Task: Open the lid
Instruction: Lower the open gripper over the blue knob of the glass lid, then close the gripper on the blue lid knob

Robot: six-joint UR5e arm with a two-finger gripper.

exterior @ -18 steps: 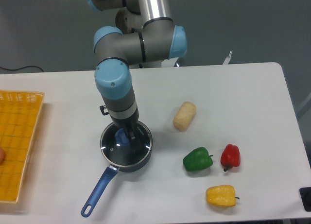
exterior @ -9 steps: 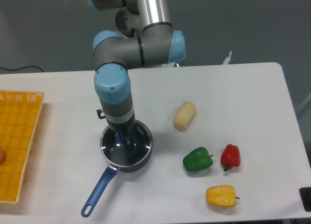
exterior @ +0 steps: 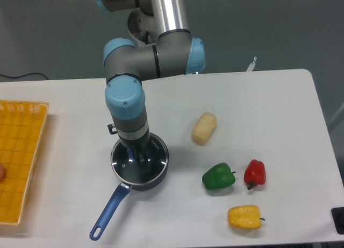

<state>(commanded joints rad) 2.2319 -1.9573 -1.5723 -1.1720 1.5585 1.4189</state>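
lid (exterior: 127,163): still sitting flat on the saucepan, left of centre on the table. Clear glass with a thin metal rim, looks properly seated all round, so not opened yet.

knob: can only see part of it, the tool is parked right over the middle of the glass and blocks the rest.

gripper (exterior: 138,157): straight down on the centre of the lid, fingers pointing at the glass. Whether they're clamped on the knob or just around it, can't tell from this angle, the wrist hides the tips.

key relation: lid is directly under the tool, not off to any side. So my guess is the next move is a plain vertical lift, once the grip is actually on.

saucepan (exterior: 156,178): dark blue, its long handle (exterior: 109,210) sticks out toward the front-left edge, away from the arm. Can't make out anything inside through the glass.

basket (exterior: 24,111): yellow, far left, well apart from the pan. Something orange-ish peeks in at its left edge, too cut off to name.

loose stuff on the right: pale corn-looking roll (exterior: 204,128), green pepper (exterior: 218,176), red pepper (exterior: 255,172), yellow pepper (exterior: 244,216). All clear of the pan, none in any container.
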